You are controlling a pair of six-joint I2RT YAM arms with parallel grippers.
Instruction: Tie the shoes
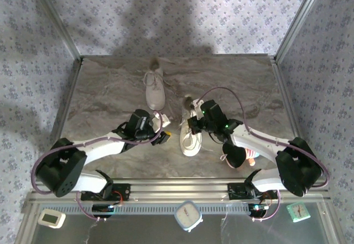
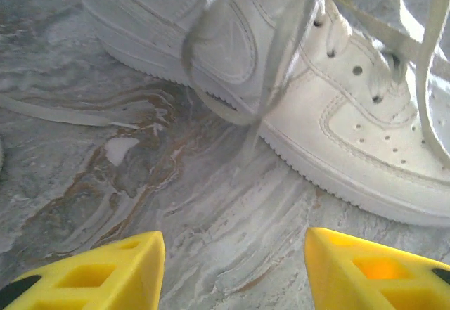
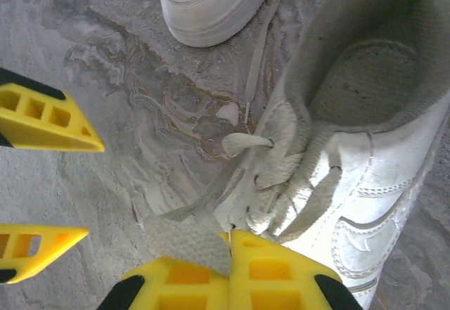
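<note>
Grey marbled tabletop (image 1: 105,89), walled by patterned panels on three sides; the far shoe (image 1: 155,92) lies around the middle, toward the far edge; the near shoe (image 1: 191,136) lies just right of centre, toward the near edge; the right fingers (image 3: 281,278) are pressed together, pinching a flat lace (image 3: 184,241) end above the near shoe's lacing; the left fingers (image 2: 98,271) stand spread over bare marble, touching nothing, near that shoe's side; wide bare tabletop runs along the left and right edges.
</note>
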